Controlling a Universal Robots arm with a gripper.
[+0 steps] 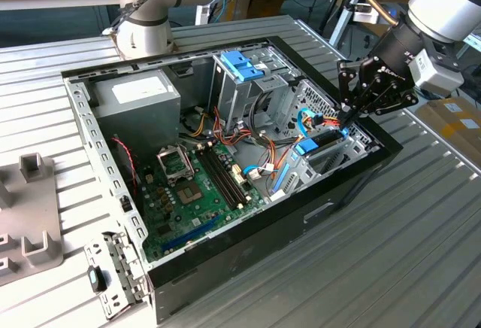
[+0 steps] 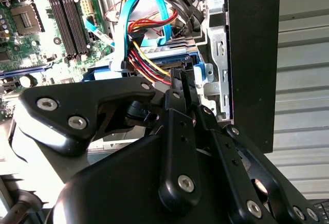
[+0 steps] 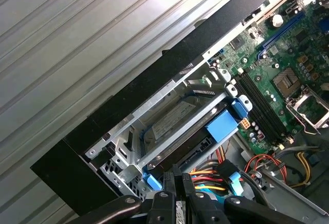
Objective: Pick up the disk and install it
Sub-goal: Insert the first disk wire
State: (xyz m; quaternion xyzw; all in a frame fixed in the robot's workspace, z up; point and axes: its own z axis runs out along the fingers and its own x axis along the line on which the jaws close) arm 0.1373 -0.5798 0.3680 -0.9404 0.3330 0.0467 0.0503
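The disk point(image 3: 172, 123) lies inside the silver drive cage point(image 3: 134, 158) at the corner of the open computer case point(image 1: 225, 253). Its metal face and white label show through the cage bars, and blue plastic point(image 3: 222, 126) runs along its edge. My gripper point(image 1: 348, 123) reaches down over that bay on the exterior view's right. In both wrist views the black fingers point(image 3: 169, 183) stand pressed close together just above the cage's blue tab point(image 3: 153, 180) and the cable plugs point(image 2: 177, 75). Something thin seems to be held between the fingertips of the gripper point(image 3: 176, 176).
The case holds a green motherboard point(image 1: 195, 185), a grey power supply box point(image 1: 135, 95), a blue latch on a metal cage point(image 1: 242, 68) and loose coloured cables point(image 2: 144, 54) beside the bay. Another arm's base point(image 1: 146, 23) stands behind. A grey fixture point(image 1: 30, 215) and bracket point(image 1: 113, 268) lie on the exterior view's left.
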